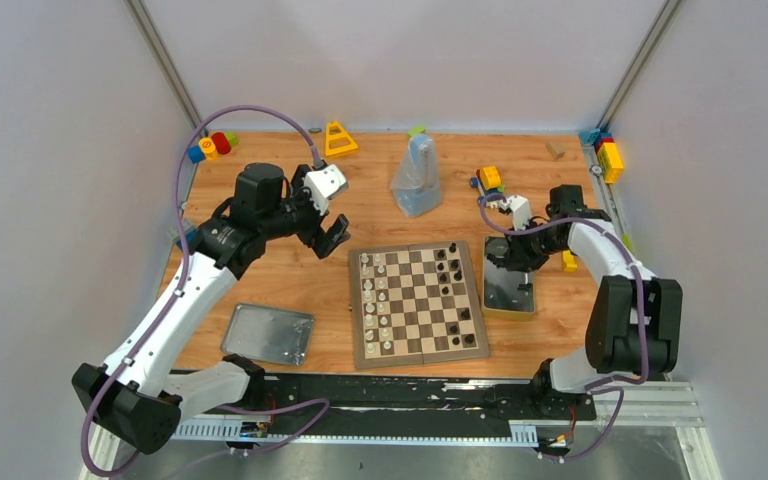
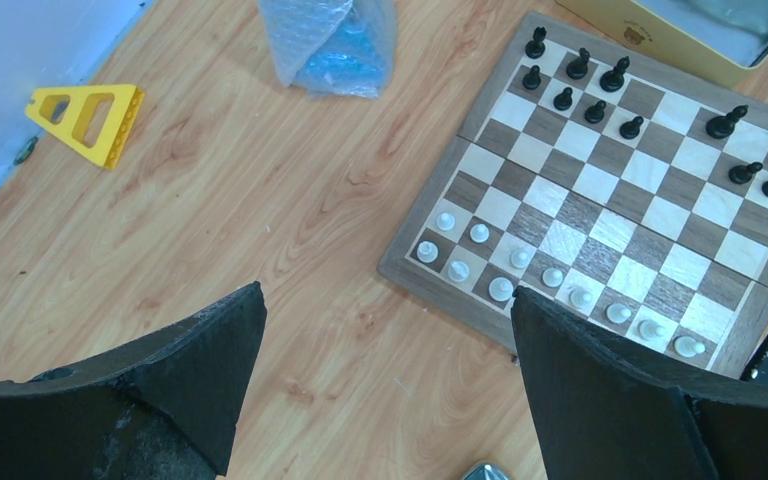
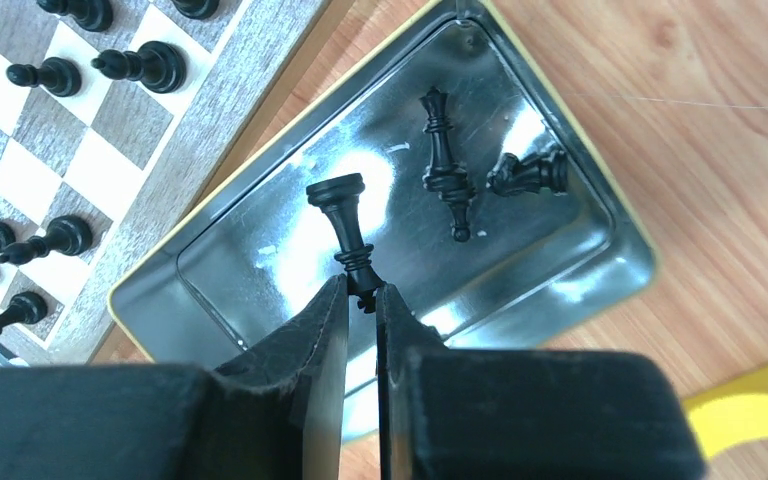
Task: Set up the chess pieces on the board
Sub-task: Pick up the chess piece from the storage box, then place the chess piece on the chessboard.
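The right pincer (image 3: 362,295) is clamped on a black chess piece (image 3: 345,225), gripping its thin end above the silver tin (image 3: 540,250), which sits just right of the board (image 1: 418,303) in the top view. Three other black pieces (image 3: 445,165) lie in the tin. The left pincer (image 2: 388,295) hangs wide open over the table (image 2: 210,220), left of the board.

The board (image 2: 615,228) is chequered dark brown and cream inside a brown border, with black pieces (image 2: 615,74) and cream-white pieces (image 2: 501,289), the tin (image 3: 260,270) shiny silver with a yellow rim, the table (image 2: 260,220) pale grained wood, the block (image 2: 88,118) yellow.
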Tool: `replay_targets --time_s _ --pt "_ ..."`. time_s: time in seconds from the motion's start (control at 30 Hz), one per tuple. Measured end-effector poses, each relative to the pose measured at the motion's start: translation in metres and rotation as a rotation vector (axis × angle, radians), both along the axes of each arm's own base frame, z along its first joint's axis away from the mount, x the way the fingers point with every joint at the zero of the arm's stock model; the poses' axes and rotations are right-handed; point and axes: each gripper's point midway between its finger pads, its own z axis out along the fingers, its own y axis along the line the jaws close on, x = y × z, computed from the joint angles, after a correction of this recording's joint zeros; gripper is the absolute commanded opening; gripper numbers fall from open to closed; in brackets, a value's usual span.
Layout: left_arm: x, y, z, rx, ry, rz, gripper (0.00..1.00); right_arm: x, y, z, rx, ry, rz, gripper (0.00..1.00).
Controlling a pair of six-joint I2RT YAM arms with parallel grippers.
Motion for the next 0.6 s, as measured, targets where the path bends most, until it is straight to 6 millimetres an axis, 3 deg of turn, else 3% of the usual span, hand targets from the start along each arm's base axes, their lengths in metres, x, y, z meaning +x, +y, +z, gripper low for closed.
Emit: replay_targets --time_s 0.27,0.4,0.6 --pt "0.002 0.003 -0.008 0.016 0.008 0.017 1.0 0.0 0.002 0.049 -0.046 -0.091 0.027 0.01" --pt "-0.001 -0.004 -0.025 0.016 0.026 -0.042 0.97 -0.012 0.033 0.072 -0.024 -0.124 0.118 0.01" --pt "-0.013 -0.039 -0.048 -0.052 0.074 -0.218 0.94 -0.037 0.088 0.094 0.096 -0.103 0.234 0.01"
